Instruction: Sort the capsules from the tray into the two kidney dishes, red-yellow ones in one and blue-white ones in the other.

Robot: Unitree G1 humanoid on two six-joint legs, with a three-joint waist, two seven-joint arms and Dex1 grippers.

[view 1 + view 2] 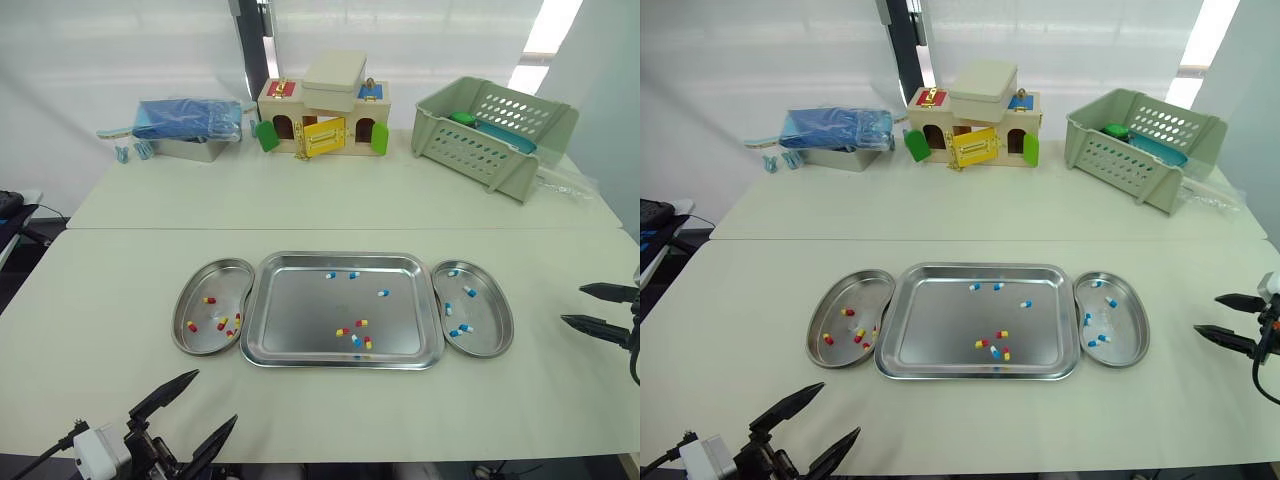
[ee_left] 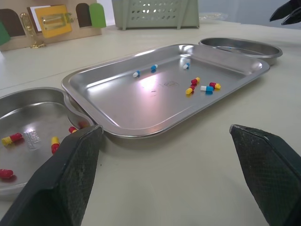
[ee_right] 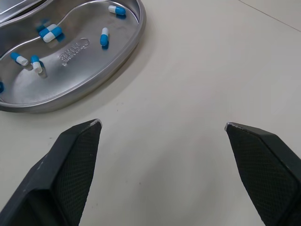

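A steel tray [image 1: 300,305] lies mid-table with several capsules in it: blue-white ones [image 1: 353,274] toward the far side and a mixed red-yellow and blue-white cluster [image 1: 355,335] near the front. The left kidney dish [image 1: 195,285] holds several red-yellow capsules [image 1: 208,300]. The right kidney dish [image 1: 490,340] holds several blue-white capsules [image 1: 469,291]. My left gripper [image 1: 183,415] stands open near the table's front edge, ahead of the left dish. My right gripper [image 1: 584,306] is open to the right of the right dish, above bare table. Neither holds anything.
At the back stand a green slotted basket [image 1: 495,135], a wooden toy house [image 1: 322,118] with coloured doors and a cream box on top, and a metal container with a blue bag [image 1: 188,125]. A seam crosses the table behind the tray.
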